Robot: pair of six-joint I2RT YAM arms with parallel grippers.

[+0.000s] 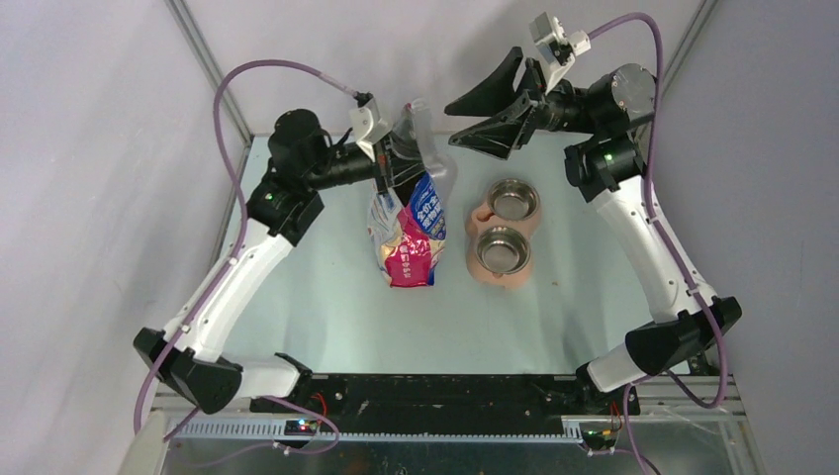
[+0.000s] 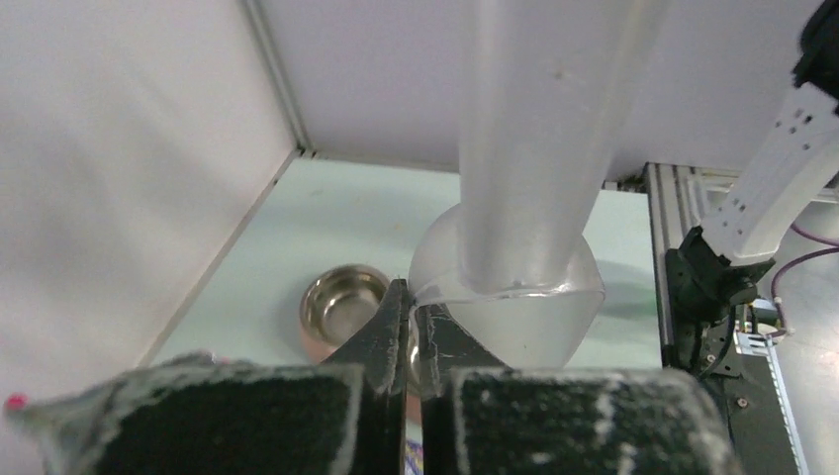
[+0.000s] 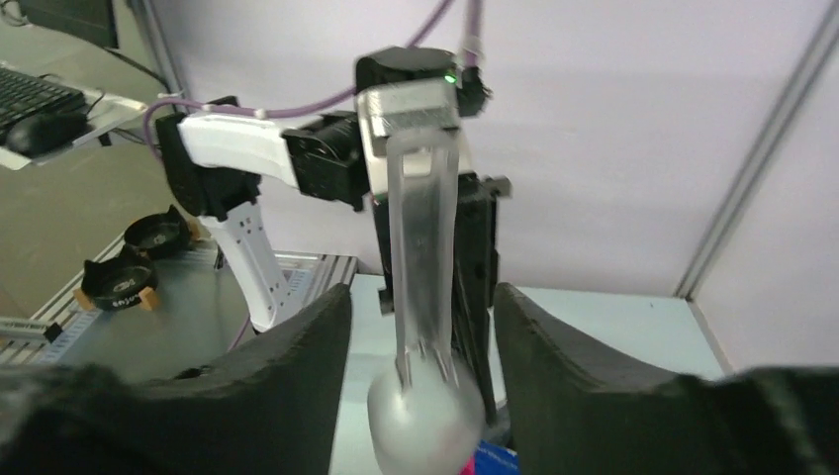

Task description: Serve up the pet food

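My left gripper (image 1: 396, 166) (image 2: 416, 294) is shut on the rim of the clear plastic scoop (image 1: 418, 121) (image 2: 514, 317), holding it over the top of the pink and blue cat bag (image 1: 411, 237). The scoop's handle rises straight up. My right gripper (image 1: 455, 124) (image 3: 423, 297) hangs open in the air to the right, with the scoop (image 3: 420, 416) a little way in front of its spread fingers, not touching them. Two steel bowls (image 1: 513, 200) (image 1: 503, 248) look empty. The pet food is hidden.
The bowls sit in a peach-coloured stand (image 1: 485, 269) right of the bag. One steel bowl (image 2: 341, 302) shows beyond my left fingers. White walls close in the table at the back and sides. The black rail (image 1: 435, 391) runs along the near edge.
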